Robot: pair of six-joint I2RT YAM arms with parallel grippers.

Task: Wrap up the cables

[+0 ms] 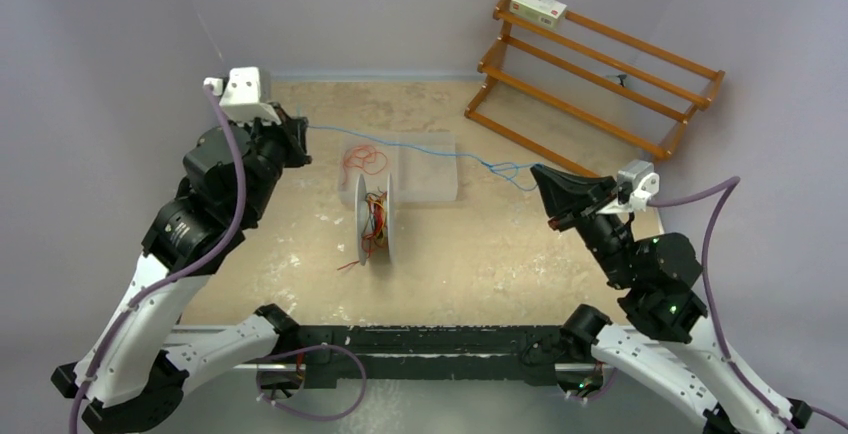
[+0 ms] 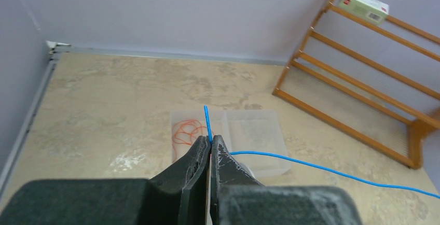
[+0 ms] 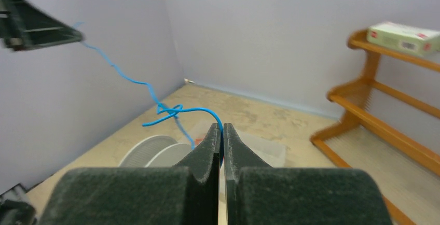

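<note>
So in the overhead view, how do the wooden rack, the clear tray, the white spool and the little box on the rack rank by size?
1. wooden rack, clearly largest
2. clear tray
3. white spool, narrower than the tray, though close
4. box, smallest

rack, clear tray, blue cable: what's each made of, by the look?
Rack: likely wood, orange-brown, glossy varnish sheen. Tray: probably clear plastic, floor visible through it, slightly frosted. Blue cable: thin wire in smooth blue sheath, plastic probably; it keeps kinks and a knot.
</note>
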